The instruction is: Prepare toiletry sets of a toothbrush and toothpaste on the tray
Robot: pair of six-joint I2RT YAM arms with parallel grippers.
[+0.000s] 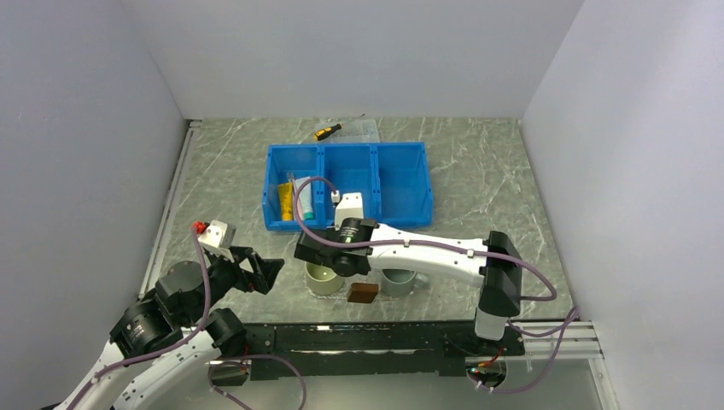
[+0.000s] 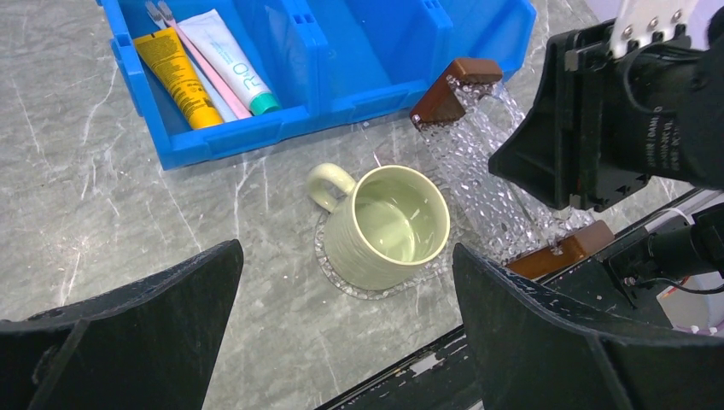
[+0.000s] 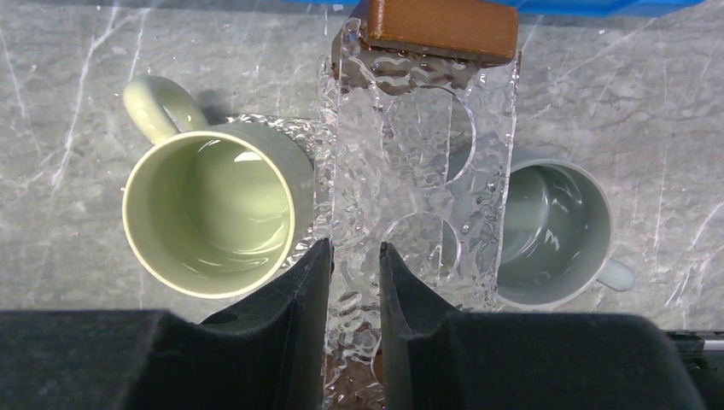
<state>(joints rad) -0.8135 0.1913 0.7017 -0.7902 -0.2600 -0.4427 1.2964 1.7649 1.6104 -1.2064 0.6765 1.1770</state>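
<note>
- The right gripper (image 3: 355, 260) hangs over the tray (image 3: 410, 102). Its jaws are narrowed to a slim gap astride 1 long edge, and I cannot tell whether they pinch it.
- The tray sits between 2 mugs on the bench (image 2: 85, 213), the green mug (image 3: 209, 218) and the grey mug (image 3: 559, 235).
- The left gripper (image 2: 346, 342) has its jaws spread wide, holding nothing.
- The toothpaste (image 2: 230, 60) and toothbrush (image 2: 201, 61) lie side by side in the blue bin (image 2: 256, 137), in its left compartment, beside a yellow tube (image 2: 179, 77).

Clear tray (image 3: 418, 213) between mugs (image 3: 209, 218); toothpaste (image 2: 230, 60), toothbrush (image 2: 208, 68) lying in blue bin's (image 2: 230, 141) left compartment
</note>
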